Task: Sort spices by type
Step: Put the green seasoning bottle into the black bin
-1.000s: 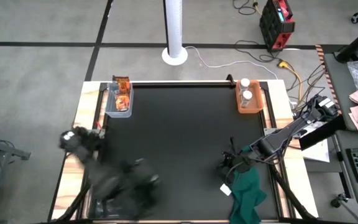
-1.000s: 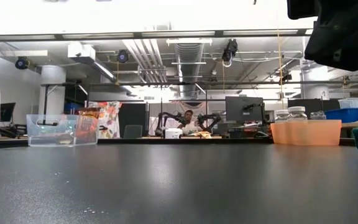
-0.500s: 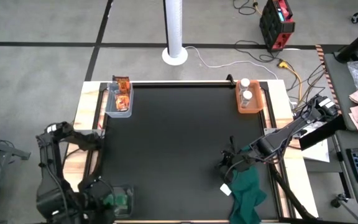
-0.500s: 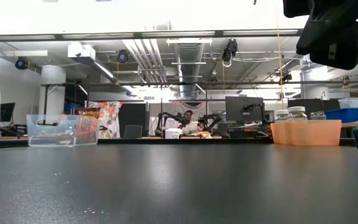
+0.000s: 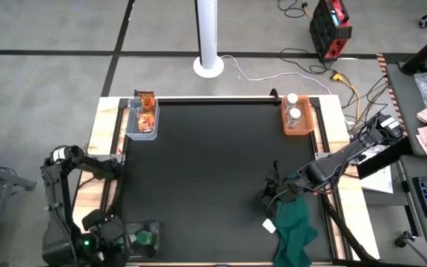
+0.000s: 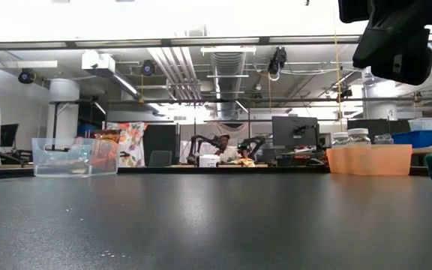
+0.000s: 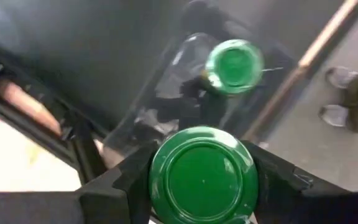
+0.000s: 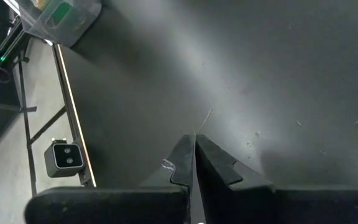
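My left gripper (image 7: 204, 186) is at the table's near left corner, shut on a green-lidded jar (image 7: 202, 174) above a clear bin (image 5: 144, 239). A second green-lidded jar (image 7: 234, 64) stands in that bin. Two orange foil packets (image 5: 145, 111) lie in a clear bin (image 5: 141, 132) at the far left. Two clear jars with white caps (image 5: 293, 107) stand in an orange bin (image 5: 298, 127) at the far right. My right gripper (image 5: 267, 199) hangs shut over the mat, beside the green cloth (image 5: 295, 228). My left gripper pinches the green-lidded jar between its two fingers (image 7: 124, 182), one on each side of the jar just under the lid's rim (image 7: 156, 180). The fingers come from above, pointing down. The jar sits upright, lid up, lifted clear above the clear bin.
A black mat (image 5: 213, 170) covers the table. A small white paper scrap (image 5: 269, 225) lies by the green cloth at the near right. In the low view the right arm (image 6: 392, 34) hangs at the top right. A person's shoes (image 7: 340, 93) show on the floor past the table's edge.
My left gripper has swung with the green-lidded jar toward the table's left and near edges and come down a little. It now stands over the clear bin at the near left corner. It stays shut on the jar.
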Controlling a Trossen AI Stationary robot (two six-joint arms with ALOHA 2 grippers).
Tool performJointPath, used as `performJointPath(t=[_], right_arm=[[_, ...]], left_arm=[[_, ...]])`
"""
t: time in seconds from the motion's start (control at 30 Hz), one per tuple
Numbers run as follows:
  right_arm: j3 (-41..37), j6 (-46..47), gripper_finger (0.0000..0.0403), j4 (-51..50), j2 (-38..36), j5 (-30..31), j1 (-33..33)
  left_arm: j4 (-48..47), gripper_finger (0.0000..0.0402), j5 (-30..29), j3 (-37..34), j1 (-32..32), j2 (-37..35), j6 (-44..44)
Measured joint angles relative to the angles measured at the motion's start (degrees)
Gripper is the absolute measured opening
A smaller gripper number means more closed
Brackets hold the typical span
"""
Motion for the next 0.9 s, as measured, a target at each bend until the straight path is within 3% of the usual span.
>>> performJointPath(t=[0.13,0.43,0.7,0.9], right_arm=[[0.0,-0.1,0.0009,0.0,0.0,0.0,-0.1],[0.0,-0.2,0.0009,0.0,0.0,-0.1,-0.1],[0.0,-0.1,0.0009,0.3,0.0,-1.1,-0.3],[0.0,-0.4,0.0009,0.7,0.0,-1.1,-1.1]], left_arm=[[0.3,0.0184,0.2,-3.9,-0.2,0.0,1.5],[2.2,0.0184,-8.7,-9.9,-1.4,-0.2,17.4],[15.1,0.0184,-16.9,-16.4,-7.1,-2.8,15.1],[20.9,0.0184,-15.3,-21.9,-7.3,-3.0,20.0]])
